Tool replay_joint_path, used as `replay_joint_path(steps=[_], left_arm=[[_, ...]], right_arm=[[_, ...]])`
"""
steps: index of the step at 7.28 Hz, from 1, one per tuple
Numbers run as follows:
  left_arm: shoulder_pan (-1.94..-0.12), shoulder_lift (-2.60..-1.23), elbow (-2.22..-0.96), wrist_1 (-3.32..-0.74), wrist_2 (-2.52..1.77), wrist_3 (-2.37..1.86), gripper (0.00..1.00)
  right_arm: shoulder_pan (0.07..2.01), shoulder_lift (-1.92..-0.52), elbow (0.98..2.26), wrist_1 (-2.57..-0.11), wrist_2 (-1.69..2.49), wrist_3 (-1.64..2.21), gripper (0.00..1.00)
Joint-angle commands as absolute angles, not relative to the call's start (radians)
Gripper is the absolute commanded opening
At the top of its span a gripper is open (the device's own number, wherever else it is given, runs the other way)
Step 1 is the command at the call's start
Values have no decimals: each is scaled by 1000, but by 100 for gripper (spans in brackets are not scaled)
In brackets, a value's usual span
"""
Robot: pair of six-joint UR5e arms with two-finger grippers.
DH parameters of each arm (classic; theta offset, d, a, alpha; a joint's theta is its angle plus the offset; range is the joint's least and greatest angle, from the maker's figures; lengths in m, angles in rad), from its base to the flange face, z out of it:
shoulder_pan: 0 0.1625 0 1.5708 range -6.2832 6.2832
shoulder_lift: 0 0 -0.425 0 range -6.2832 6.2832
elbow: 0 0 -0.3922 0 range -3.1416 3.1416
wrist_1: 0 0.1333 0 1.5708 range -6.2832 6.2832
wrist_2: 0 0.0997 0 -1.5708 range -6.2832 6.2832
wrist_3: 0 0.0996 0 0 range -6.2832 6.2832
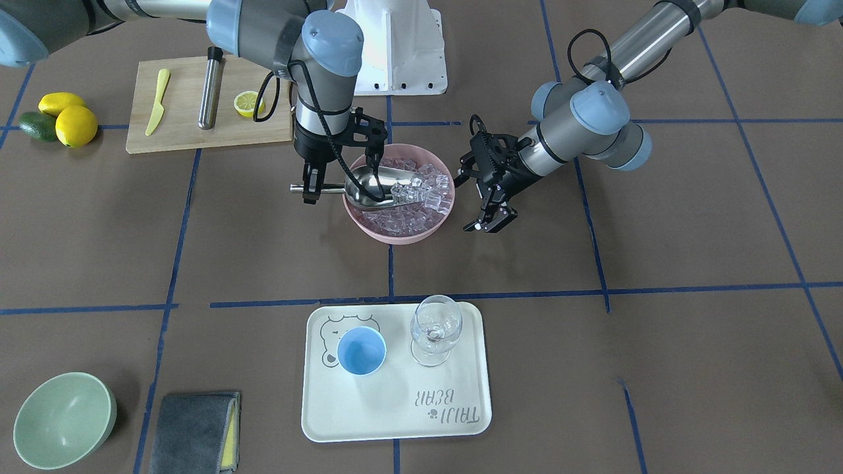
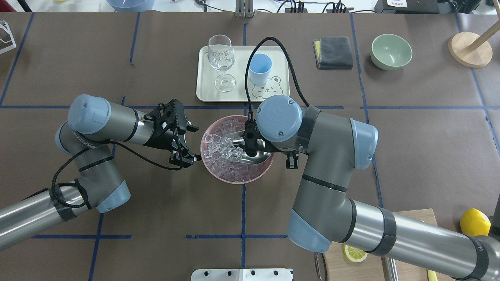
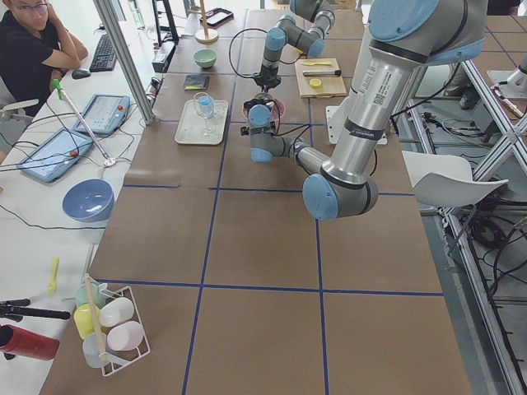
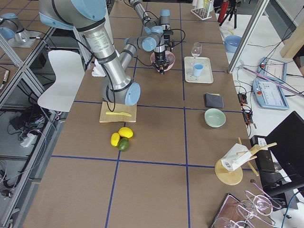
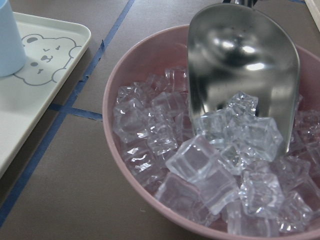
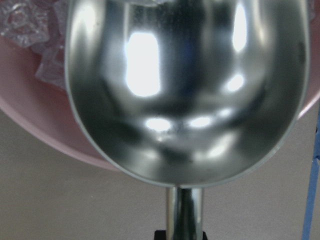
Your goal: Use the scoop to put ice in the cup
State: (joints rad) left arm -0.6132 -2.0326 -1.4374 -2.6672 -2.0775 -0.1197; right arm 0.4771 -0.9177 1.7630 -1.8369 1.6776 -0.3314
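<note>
A pink bowl (image 1: 395,235), cream tray (image 1: 395,411), green bowl (image 1: 62,421), grey cloth (image 1: 194,431), wooden board (image 1: 184,135), two lemons (image 1: 76,125) and an avocado (image 1: 36,125) are carried by the brown, blue-taped table (image 1: 691,217).

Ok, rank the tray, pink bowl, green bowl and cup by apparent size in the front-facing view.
1. tray
2. pink bowl and green bowl: about alike, too close to rank
3. cup

Cream rectangular plastic tray (image 1: 369,411) — printed lettering is seen upside down in the front view; "BEAR" is read, the other word roughly "TAIJI", uncertain. Lettering on the grey left arm link (image 2: 90,153) — too small to be read.
</note>
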Motion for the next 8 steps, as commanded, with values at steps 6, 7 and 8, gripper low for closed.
replay_joint_path(steps=[6, 7, 8], left_arm=[[-614, -2031, -1437, -2666, -2077, -121, 100], [-614, -2029, -1437, -2665, -2079, -120, 100], [-615, -2025, -1440, -2661, -2079, -121, 100]], right_arm=[[554, -996, 1785, -1652, 1830, -331, 0], [581, -996, 1793, -1654, 1859, -331, 0], [621, -994, 1807, -1657, 1921, -328, 0]])
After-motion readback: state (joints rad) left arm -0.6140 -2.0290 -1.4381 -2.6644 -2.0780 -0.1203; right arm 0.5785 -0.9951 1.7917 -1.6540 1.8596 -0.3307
